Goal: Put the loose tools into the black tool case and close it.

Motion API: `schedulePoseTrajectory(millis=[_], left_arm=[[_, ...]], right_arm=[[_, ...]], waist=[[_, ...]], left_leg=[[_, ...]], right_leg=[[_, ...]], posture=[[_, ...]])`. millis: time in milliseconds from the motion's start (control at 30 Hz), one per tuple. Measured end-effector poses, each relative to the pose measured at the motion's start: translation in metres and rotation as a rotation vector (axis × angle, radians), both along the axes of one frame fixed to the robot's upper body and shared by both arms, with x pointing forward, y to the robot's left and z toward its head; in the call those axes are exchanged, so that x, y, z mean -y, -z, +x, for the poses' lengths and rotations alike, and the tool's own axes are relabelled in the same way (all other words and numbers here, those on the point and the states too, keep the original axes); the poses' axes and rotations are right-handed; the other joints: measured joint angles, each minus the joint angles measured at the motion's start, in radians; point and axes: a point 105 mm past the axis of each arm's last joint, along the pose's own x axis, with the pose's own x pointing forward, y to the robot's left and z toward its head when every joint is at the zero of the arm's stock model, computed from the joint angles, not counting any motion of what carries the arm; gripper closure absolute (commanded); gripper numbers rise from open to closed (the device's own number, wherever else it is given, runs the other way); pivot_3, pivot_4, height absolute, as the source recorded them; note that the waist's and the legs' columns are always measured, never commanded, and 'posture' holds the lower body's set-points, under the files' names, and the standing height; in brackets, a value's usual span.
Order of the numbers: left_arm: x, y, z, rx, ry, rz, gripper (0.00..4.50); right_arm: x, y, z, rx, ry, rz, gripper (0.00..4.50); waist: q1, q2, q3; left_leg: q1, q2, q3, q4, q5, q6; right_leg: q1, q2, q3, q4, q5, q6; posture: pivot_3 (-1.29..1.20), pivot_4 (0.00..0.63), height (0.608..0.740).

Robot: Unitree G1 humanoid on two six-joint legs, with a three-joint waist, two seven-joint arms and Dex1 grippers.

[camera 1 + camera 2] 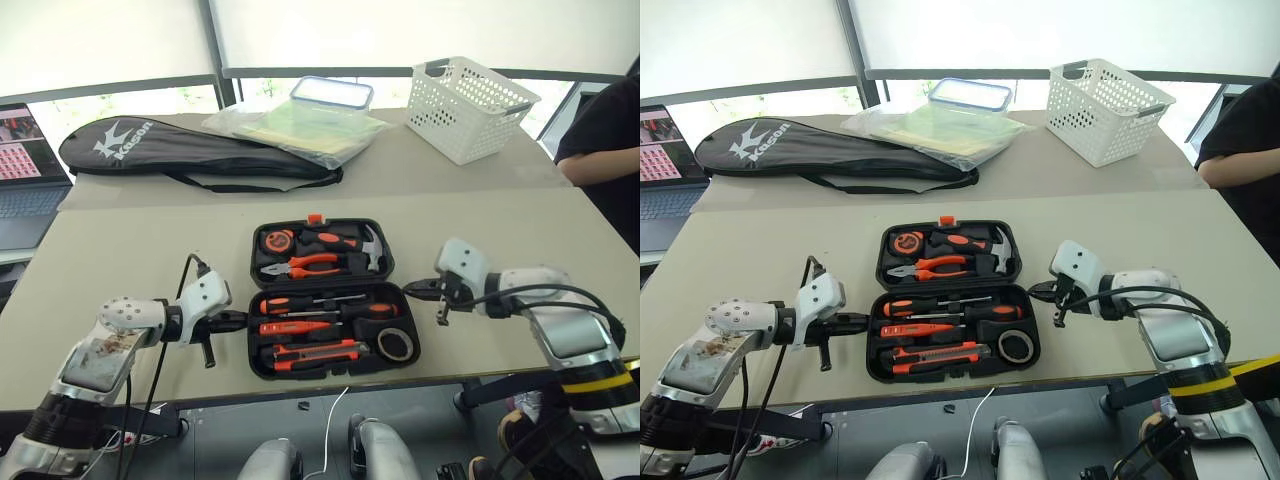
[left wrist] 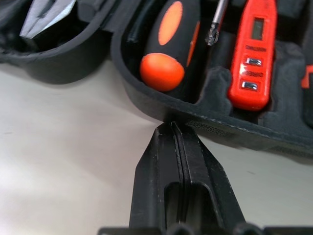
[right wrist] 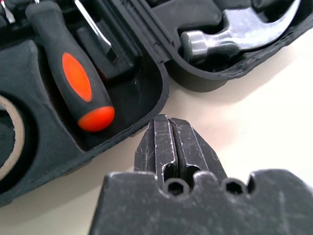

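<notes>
The black tool case (image 1: 330, 373) lies open on the table in front of me, lid half to the far side. In its near half lie two black-and-orange screwdrivers (image 1: 300, 302) (image 1: 352, 310), a slim red voltage tester (image 1: 295, 327), an orange utility knife (image 1: 315, 353) and a black tape roll (image 1: 397, 344). My left gripper (image 1: 238, 321) is shut and empty, its tips at the case's left wall (image 2: 161, 110). At the right side, my right gripper (image 1: 412, 289) is shut and empty, its tips (image 3: 168, 120) close to the rim by the hinge.
Pliers (image 1: 310, 265), a hammer (image 1: 368, 248) and a tape measure (image 1: 275, 241) sit in the lid half. A black racket bag (image 1: 190, 150), a plastic bag (image 1: 310, 125) and a white basket (image 1: 465, 105) are at the back. A person's arm (image 1: 600, 150) is at the right.
</notes>
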Motion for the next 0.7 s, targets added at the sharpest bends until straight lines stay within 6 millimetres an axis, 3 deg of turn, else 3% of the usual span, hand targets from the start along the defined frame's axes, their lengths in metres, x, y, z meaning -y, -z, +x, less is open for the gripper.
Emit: schedulePoseTrajectory(millis=[200,233,333,400,467,633,700], left_arm=[[-0.013,0.002,0.0,0.021,-0.05,0.024,4.45],[-0.02,0.002,0.003,0.019,-0.084,0.032,4.22],[-0.051,-0.002,0.012,-0.02,-0.246,0.021,3.45],[-0.065,-0.006,0.017,-0.067,-0.351,-0.033,2.62],[-0.07,-0.011,0.024,-0.094,-0.415,-0.08,1.96],[-0.05,-0.035,0.065,-0.206,-0.572,-0.324,0.04],[-0.036,-0.04,0.076,-0.271,-0.596,-0.394,0.0]], right_arm=[[0.001,0.005,-0.004,-0.004,0.014,0.0,4.5],[0.006,0.004,-0.002,0.007,0.038,-0.009,4.5],[0.032,-0.005,0.008,0.027,0.172,-0.003,3.76],[0.047,-0.012,0.012,0.03,0.253,0.018,2.98],[0.05,-0.016,0.015,0.017,0.289,0.056,2.35],[0.033,-0.03,0.048,-0.049,0.407,0.279,0.55],[0.022,-0.034,0.06,-0.072,0.425,0.324,0.07]], waist=[[-0.008,0.0,0.0],[-0.009,0.0,0.0],[-0.008,0.0,0.0],[-0.008,0.0,0.0],[-0.008,0.0,0.0],[-0.007,-0.001,0.0],[-0.007,-0.001,0.0]], left_leg=[[0.004,0.0,0.003,0.001,0.0,0.0],[0.004,0.0,0.003,0.001,0.0,0.0],[0.005,0.0,0.003,0.0,0.0,0.0],[0.005,0.0,0.003,0.0,0.0,0.0],[0.004,0.0,0.003,0.001,0.0,0.0],[0.001,-0.001,0.002,0.008,0.0,0.0],[0.0,-0.001,0.002,0.009,0.0,0.0]], right_leg=[[0.001,0.0,0.003,0.0,0.0,0.0],[0.001,0.0,0.003,0.001,0.0,0.0],[0.001,0.001,0.003,0.002,0.0,0.0],[0.001,0.001,0.002,0.002,0.0,-0.001],[0.001,0.001,0.002,0.002,0.0,-0.001],[0.002,0.0,0.002,0.002,0.002,0.0],[0.002,0.0,0.002,0.004,0.002,0.0]], posture=[[0.0,0.15,0.74],[0.0,0.15,0.74],[0.0,0.15,0.74],[0.0,0.15,0.74],[0.0,0.15,0.74],[0.0,0.15,0.74],[0.0,0.15,0.74]])
